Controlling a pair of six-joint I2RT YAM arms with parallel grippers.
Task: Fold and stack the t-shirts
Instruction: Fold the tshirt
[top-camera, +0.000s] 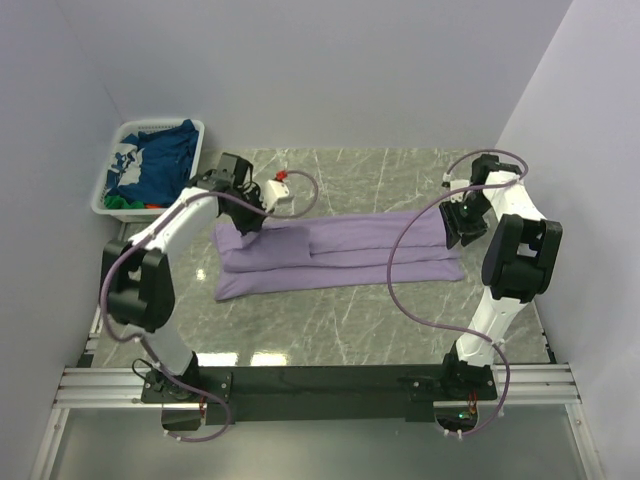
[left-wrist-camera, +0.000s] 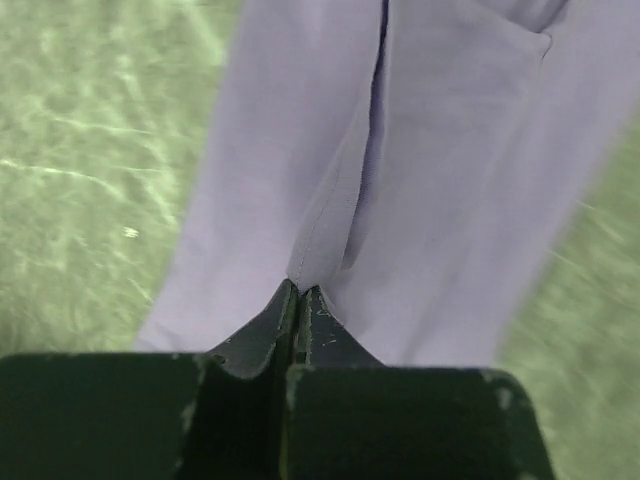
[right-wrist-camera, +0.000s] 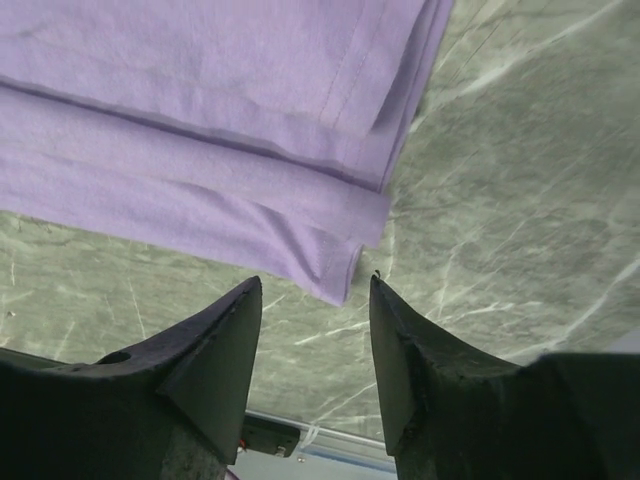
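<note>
The lavender-purple t-shirt (top-camera: 335, 250) lies folded into a long strip across the middle of the table. My left gripper (top-camera: 245, 212) is at its left end, shut on a pinched fold of the cloth (left-wrist-camera: 320, 250). My right gripper (top-camera: 466, 226) is open and empty just above the shirt's right end, whose folded corner (right-wrist-camera: 345, 275) lies just ahead of the fingertips. A navy blue t-shirt with white print (top-camera: 155, 160) lies in the basket with green (top-camera: 118, 203) and red cloth beneath it.
The white slatted basket (top-camera: 112, 160) stands at the table's back left corner. A small white and red device (top-camera: 277, 187) sits behind the left gripper. Walls close in on the left, back and right. The table's grey marble surface (top-camera: 350, 320) extends in front of the shirt.
</note>
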